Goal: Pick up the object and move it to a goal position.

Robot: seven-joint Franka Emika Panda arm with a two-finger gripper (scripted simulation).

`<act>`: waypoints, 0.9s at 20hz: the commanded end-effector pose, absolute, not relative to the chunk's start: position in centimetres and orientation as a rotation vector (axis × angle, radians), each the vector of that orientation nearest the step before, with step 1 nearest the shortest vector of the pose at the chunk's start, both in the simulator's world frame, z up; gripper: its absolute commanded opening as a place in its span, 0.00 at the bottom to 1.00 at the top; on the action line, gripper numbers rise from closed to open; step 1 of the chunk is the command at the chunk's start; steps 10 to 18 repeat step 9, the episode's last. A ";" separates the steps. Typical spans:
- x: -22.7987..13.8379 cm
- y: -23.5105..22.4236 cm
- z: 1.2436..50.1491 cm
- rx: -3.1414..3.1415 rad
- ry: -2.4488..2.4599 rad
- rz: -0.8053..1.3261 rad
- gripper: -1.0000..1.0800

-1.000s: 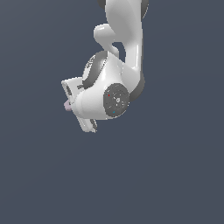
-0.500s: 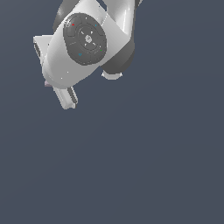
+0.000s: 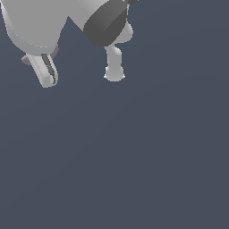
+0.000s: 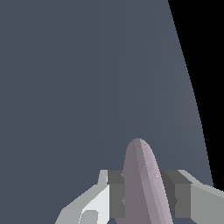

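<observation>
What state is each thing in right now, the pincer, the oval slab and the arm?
pincer: shut on the oval slab, one finger pad pressed to each flat side.
oval slab: held edge-on between the pads, its rounded end sticking out past them; lifted clear of the grey surface.
arm: raised, filling the upper part of the exterior view.
</observation>
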State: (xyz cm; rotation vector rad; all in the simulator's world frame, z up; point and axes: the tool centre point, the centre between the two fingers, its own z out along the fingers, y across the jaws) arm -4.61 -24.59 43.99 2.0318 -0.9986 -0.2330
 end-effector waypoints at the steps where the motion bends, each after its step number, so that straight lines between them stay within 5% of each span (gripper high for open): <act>1: -4.8 -25.1 45.1 2.032 -0.996 -0.233 0.00; 18: -4.7 -25.3 45.6 2.032 -0.994 -0.232 0.00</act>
